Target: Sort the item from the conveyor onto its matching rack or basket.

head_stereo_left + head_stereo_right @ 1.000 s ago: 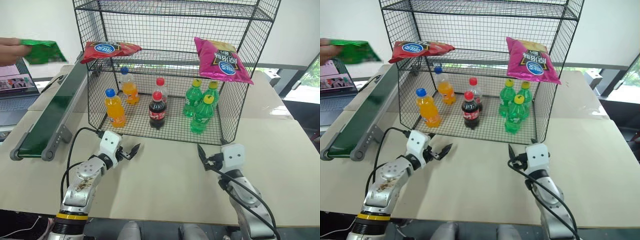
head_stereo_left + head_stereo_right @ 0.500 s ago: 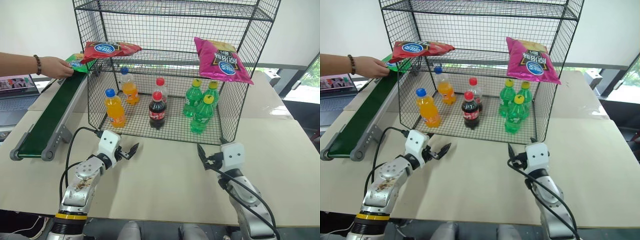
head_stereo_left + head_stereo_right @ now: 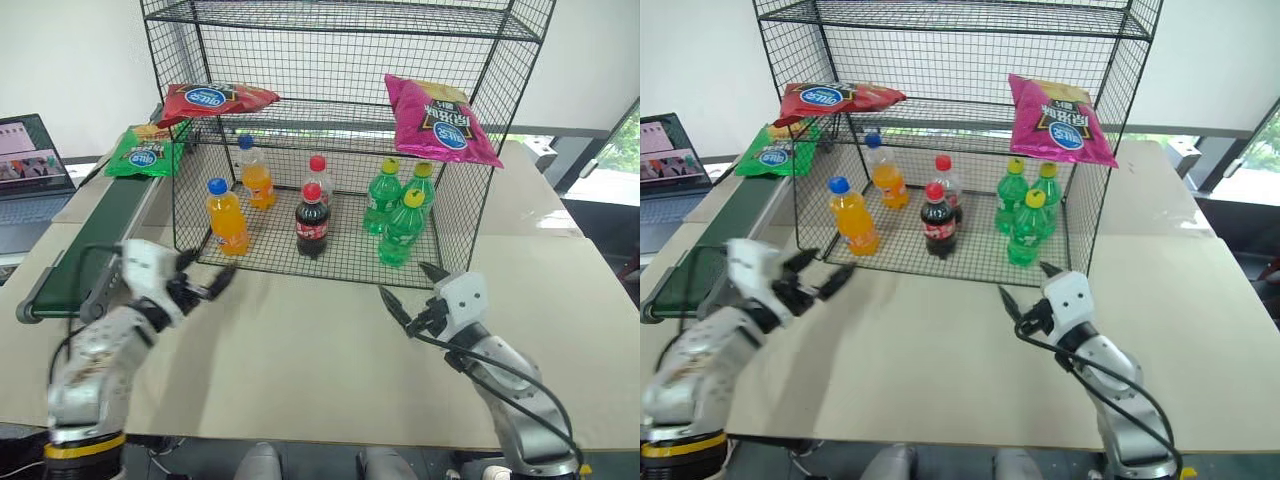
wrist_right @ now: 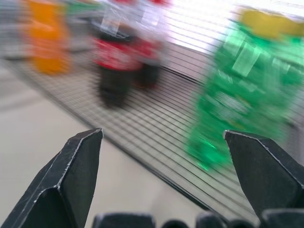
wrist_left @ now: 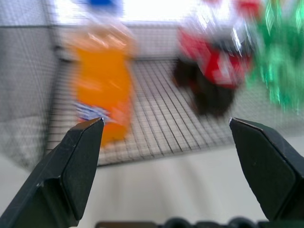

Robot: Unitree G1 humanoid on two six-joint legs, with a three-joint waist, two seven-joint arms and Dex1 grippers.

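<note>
The shiny green chip bag, the item (image 3: 143,157), lies flat on the far end of the dark green conveyor (image 3: 95,235), beside the left wall of the tall black wire-mesh rack (image 3: 490,170). My left gripper (image 3: 207,278) hovers open and empty over the table between the conveyor's near end and the rack's front. In the left wrist view its fingertips (image 5: 165,121) face the orange bottle and the cola bottle. My right gripper (image 3: 405,285) is open and empty in front of the rack's right side. In the right wrist view (image 4: 161,132) it faces a green bottle.
On the rack's middle shelf lie a red bag (image 3: 212,99) at the left and a magenta bag (image 3: 437,120) at the right. Orange (image 3: 226,215), cola (image 3: 312,220) and green (image 3: 402,225) bottles stand on the bottom shelf. A laptop (image 3: 25,170) sits far left on the beige table (image 3: 300,370).
A person's hand laid the green bag on the conveyor's far end and withdrew. My left gripper swung left and up toward the conveyor. My right gripper rose a little and turned left.
</note>
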